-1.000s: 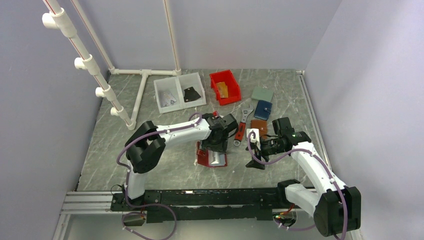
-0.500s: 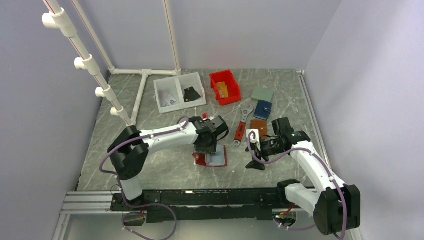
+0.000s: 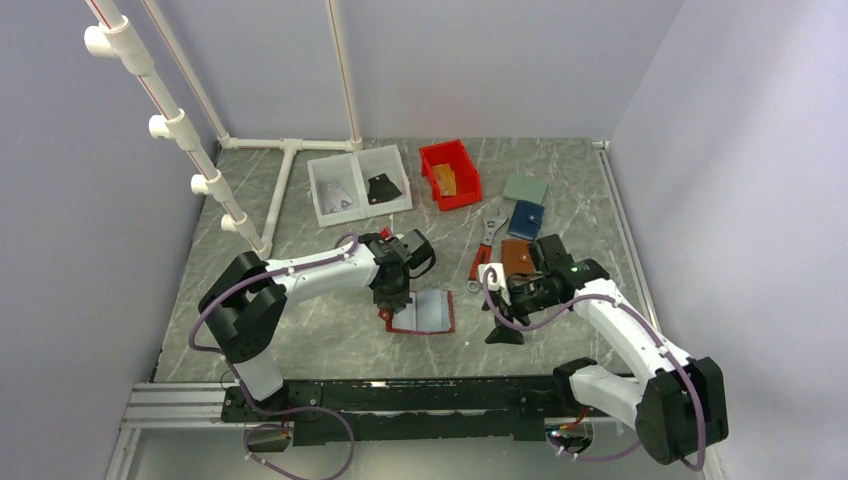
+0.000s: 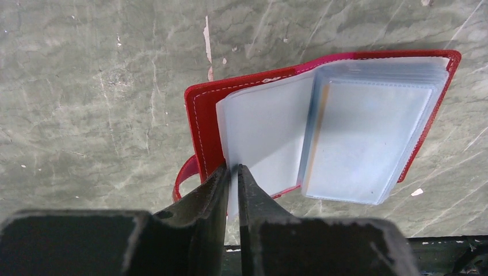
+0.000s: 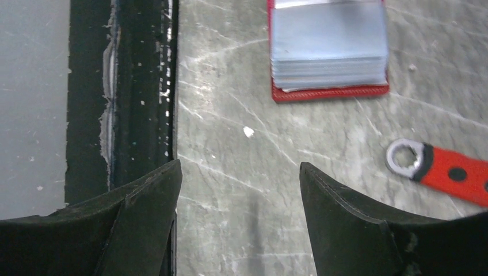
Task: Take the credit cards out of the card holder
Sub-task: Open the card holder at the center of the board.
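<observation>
Marble table (image 3: 325, 338), red card holder (image 4: 202, 118) open, L gripper (image 4: 232, 170) pinching its sleeve (image 4: 259, 132), R gripper (image 5: 237, 167) spread.

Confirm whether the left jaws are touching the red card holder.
Touching. The left wrist view shows the jaws of the left gripper pinched on the edge of a pale sleeve inside the card holder, with no gap.

left arm stretches toward the centre, wrist tipped down, left gripper (image 4: 232, 170) pinched on a clear sleeve of the card holder (image 4: 202, 121). right arm bends inward, right gripper (image 5: 239, 167) pointing down, jaws wide apart.
</observation>
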Action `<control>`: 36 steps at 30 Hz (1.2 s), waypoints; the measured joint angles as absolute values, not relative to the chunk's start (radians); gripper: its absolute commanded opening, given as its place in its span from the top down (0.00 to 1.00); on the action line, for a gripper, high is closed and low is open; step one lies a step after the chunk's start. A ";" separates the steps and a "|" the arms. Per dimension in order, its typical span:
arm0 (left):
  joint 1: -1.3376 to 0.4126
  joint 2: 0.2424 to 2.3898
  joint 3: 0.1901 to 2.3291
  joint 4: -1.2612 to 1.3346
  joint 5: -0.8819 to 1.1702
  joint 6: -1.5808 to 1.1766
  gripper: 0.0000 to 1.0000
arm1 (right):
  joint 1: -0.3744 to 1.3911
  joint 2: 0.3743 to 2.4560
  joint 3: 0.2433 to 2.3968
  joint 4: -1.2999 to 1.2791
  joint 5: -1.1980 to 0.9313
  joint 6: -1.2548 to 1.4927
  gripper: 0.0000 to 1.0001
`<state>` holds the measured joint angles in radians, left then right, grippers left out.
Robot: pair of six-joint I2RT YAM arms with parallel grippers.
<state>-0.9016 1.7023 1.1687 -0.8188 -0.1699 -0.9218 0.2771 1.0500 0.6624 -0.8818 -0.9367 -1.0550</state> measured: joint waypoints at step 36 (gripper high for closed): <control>-0.900 1.530 0.870 -0.513 -0.093 -0.954 0.82 | 0.500 1.473 0.700 -0.178 -0.763 0.109 1.00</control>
<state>-0.9001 1.5295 0.8703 -0.5129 -0.0933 -0.9539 0.4999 1.4727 0.6998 -0.1783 -0.7628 0.1089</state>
